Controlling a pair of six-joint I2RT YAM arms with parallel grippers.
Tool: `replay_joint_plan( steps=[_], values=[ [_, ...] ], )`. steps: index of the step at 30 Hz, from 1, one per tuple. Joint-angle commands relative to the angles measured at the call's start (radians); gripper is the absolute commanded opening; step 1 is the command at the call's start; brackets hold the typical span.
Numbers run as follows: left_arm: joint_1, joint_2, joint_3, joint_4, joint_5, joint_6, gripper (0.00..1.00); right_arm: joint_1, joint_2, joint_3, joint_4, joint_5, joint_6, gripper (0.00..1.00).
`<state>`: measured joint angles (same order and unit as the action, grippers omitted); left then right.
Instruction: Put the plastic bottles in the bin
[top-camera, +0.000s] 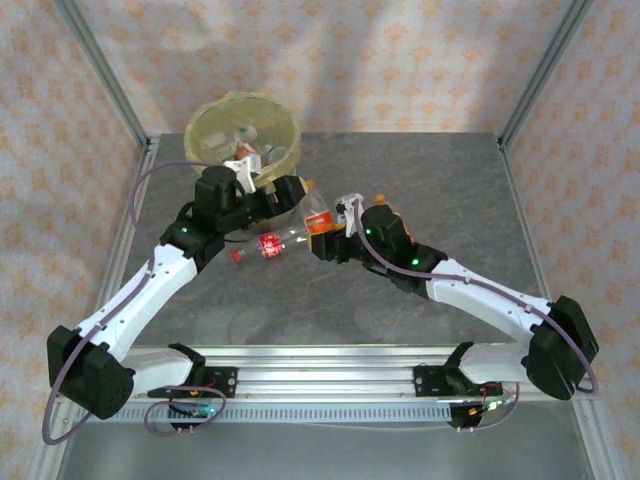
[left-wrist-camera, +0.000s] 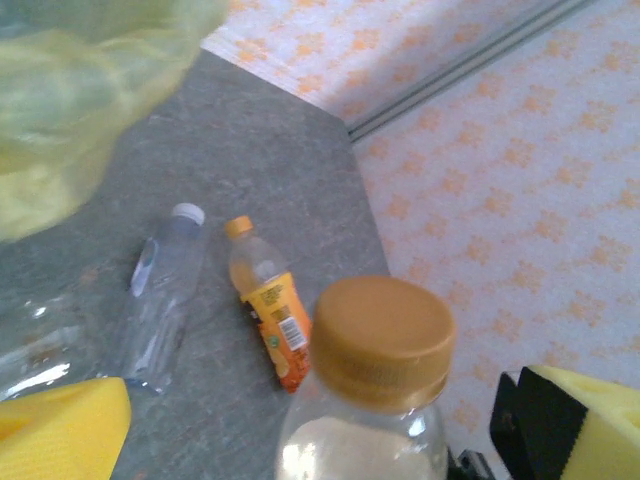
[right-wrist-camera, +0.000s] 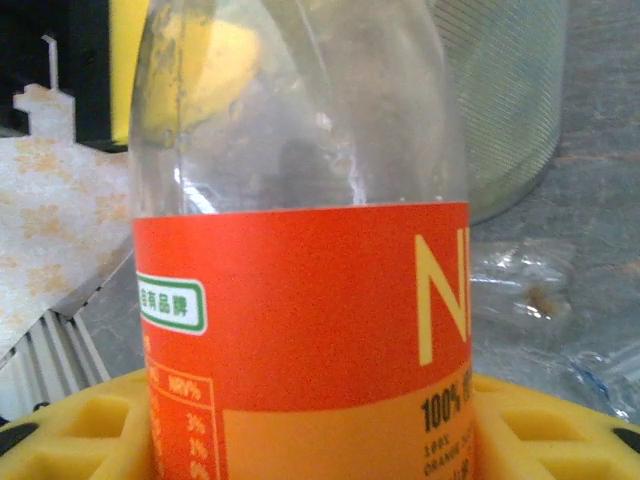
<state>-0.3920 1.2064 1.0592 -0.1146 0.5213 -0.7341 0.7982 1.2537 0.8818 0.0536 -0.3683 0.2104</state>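
Plastic bottle (right-wrist-camera: 300, 300), apparently in right hand (right-wrist-camera: 320, 440)

In the right wrist view the orange-labelled bottle (right-wrist-camera: 300, 330) carried a large yellow "N", the rest of the word curving out of sight. Below it stood "100%" in bold black, with smaller lines underneath, one beginning "ORANGE". On the label's left side sat a white badge (right-wrist-camera: 170, 303) with a green border and green Chinese characters, too soft to read surely. Under it a nutrition table (right-wrist-camera: 185, 425) was headed "NRV%", with figures such as "1%" and "3%". In the left wrist view the lying juice bottle (left-wrist-camera: 268, 300) bore a barcode (left-wrist-camera: 291, 326), its digits too small to read. In the top view the red-labelled bottle (top-camera: 270, 246) showed white lettering, illegible.
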Motion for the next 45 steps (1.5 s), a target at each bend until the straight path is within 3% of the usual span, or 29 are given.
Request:
replay_joint_plan(
  steps=[1, 7, 25, 27, 30, 31, 32, 45],
  values=[
    [-0.013, 0.016, 0.066, 0.016, 0.024, 0.042, 1.00, 0.010, 0.006, 0.047, 0.078, -0.049, -0.018, 0.45],
    [-0.019, 0.049, 0.086, 0.043, 0.032, 0.036, 0.98, 0.020, 0.006, 0.062, 0.085, -0.071, -0.018, 0.45],
    [-0.040, 0.036, 0.097, 0.045, 0.026, 0.053, 0.37, 0.022, 0.032, 0.079, 0.081, -0.054, -0.018, 0.47],
    [-0.040, 0.027, 0.099, 0.041, 0.006, 0.062, 0.32, 0.022, 0.021, 0.075, 0.072, -0.032, -0.022, 0.50],
    [-0.040, 0.010, 0.112, 0.038, -0.021, 0.084, 0.30, 0.021, -0.004, 0.069, 0.048, 0.006, -0.029, 0.63],
    [-0.040, 0.005, 0.124, 0.024, -0.035, 0.097, 0.29, 0.022, -0.014, 0.071, 0.032, 0.020, -0.033, 0.76],
    [-0.039, 0.002, 0.140, 0.008, -0.051, 0.116, 0.29, 0.022, -0.025, 0.072, 0.015, 0.038, -0.038, 0.97],
    [-0.014, 0.046, 0.439, -0.106, -0.309, 0.367, 0.28, 0.022, -0.177, 0.074, -0.160, 0.303, -0.076, 0.99]
  ],
)
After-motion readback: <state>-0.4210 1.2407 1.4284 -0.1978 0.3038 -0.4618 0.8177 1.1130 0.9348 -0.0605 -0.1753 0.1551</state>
